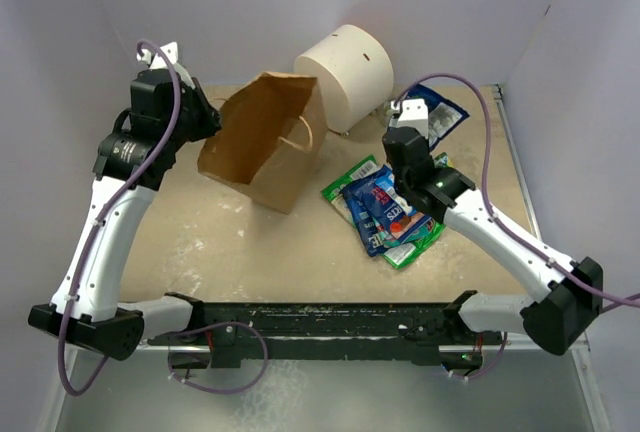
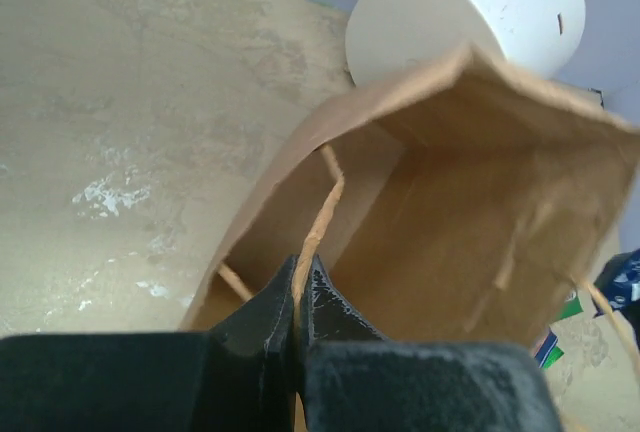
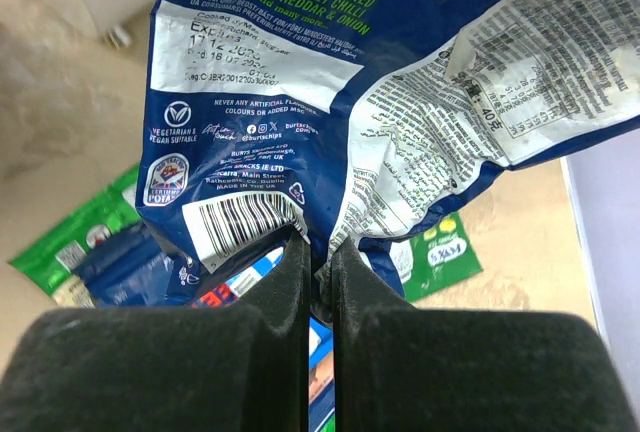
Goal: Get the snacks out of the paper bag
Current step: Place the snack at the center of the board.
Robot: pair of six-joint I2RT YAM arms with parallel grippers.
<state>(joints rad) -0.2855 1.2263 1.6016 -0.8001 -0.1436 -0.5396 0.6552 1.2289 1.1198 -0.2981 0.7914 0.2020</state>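
Note:
The brown paper bag [image 1: 262,142] lies tipped at the back left, its mouth open. My left gripper [image 1: 210,120] is shut on one of its thin twisted handles [image 2: 322,207]. In the left wrist view no packet shows in the visible part of the bag's inside [image 2: 470,212]. My right gripper [image 1: 417,124] is shut on the edge of a dark blue snack packet [image 1: 440,112] and holds it up, its printed back [image 3: 300,82] filling the right wrist view. Several green and blue packets [image 1: 385,210] lie in a pile on the table right of the bag.
A big white cylinder [image 1: 345,72] stands behind the bag, near its far corner. A green packet [image 3: 445,252] and a blue one [image 3: 130,267] lie under my right gripper. Walls close in the table at left, back and right.

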